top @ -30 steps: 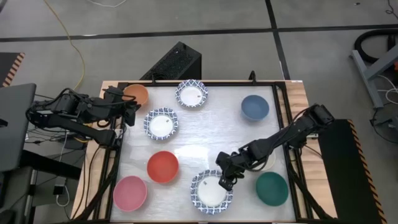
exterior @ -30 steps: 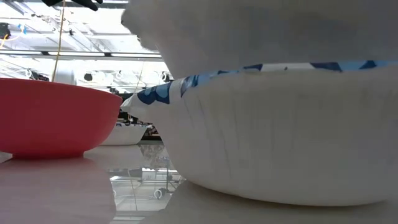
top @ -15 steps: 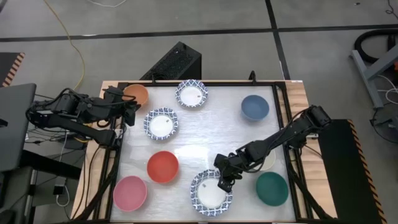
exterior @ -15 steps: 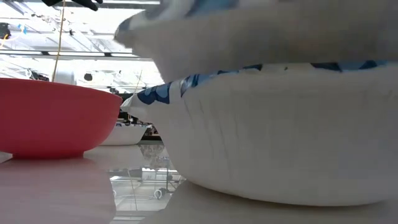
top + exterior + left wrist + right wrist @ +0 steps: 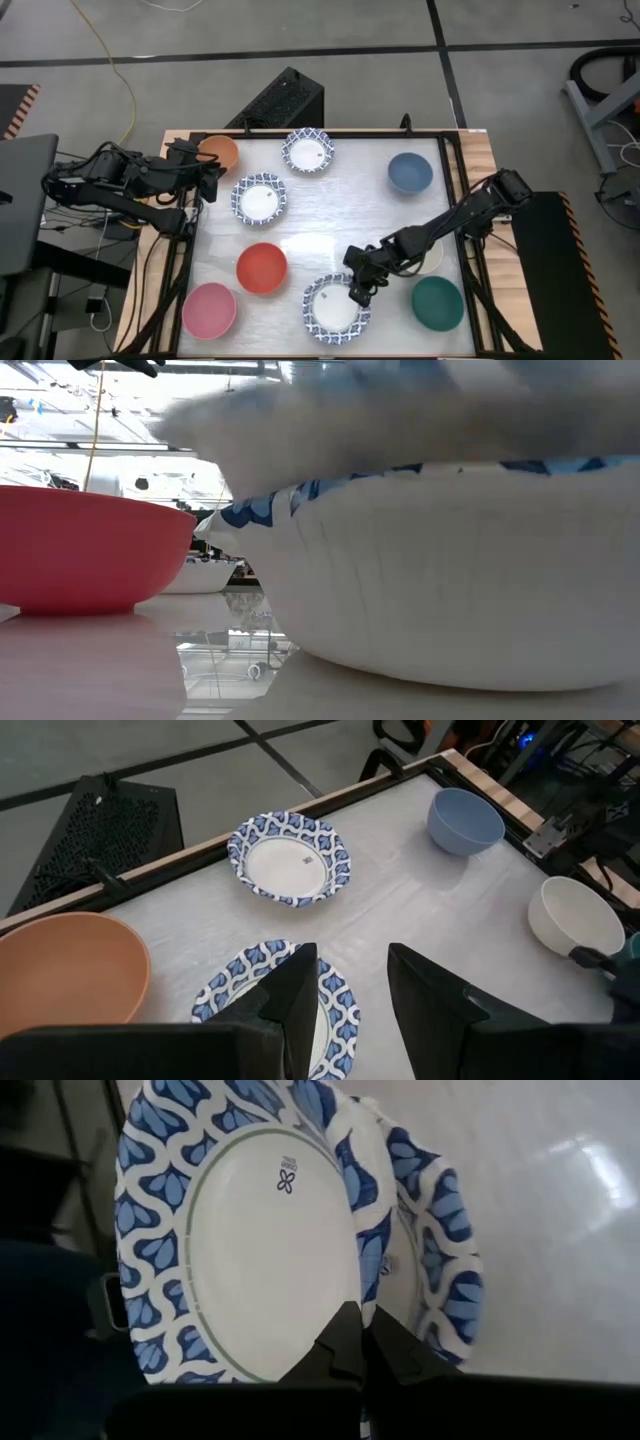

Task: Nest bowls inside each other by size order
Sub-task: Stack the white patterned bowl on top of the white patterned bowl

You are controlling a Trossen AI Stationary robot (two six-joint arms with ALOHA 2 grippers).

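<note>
The right claw [image 5: 358, 293] is clamped on the rim of a white bowl with a blue pattern [image 5: 250, 1230] and holds it over a second patterned bowl [image 5: 440, 1270] at the near edge of the worktop [image 5: 340, 215], between the red bowl [image 5: 262, 267] and the teal bowl [image 5: 437, 303]. In the right wrist view the held bowl lies partly inside the one below, offset to one side, so the two do not look fully seated yet. In the low view the lower bowl [image 5: 450, 580] sits flat on the worktop with a blurred white rim above it.

The left claw [image 5: 345, 990], its fingers apart and holding nothing, waits at the far left of the worktop, hovering by another patterned bowl [image 5: 259, 199] and near the orange bowl [image 5: 219, 152].

As I judge it, the task is only just begun: one pair is being put together, and that pair is not yet released. Everything else lies single and well apart: a fourth patterned bowl [image 5: 308, 151] at the far edge, the blue bowl [image 5: 410, 172] at the far right, the pink bowl [image 5: 209, 309] at the near left corner, and a cream bowl [image 5: 575, 915] mostly hidden under the right arm in the high view. The orange, red and teal ones are also untouched. I can count nine bowls plus the one underneath; how their sizes rank is hard to tell from here.
</note>
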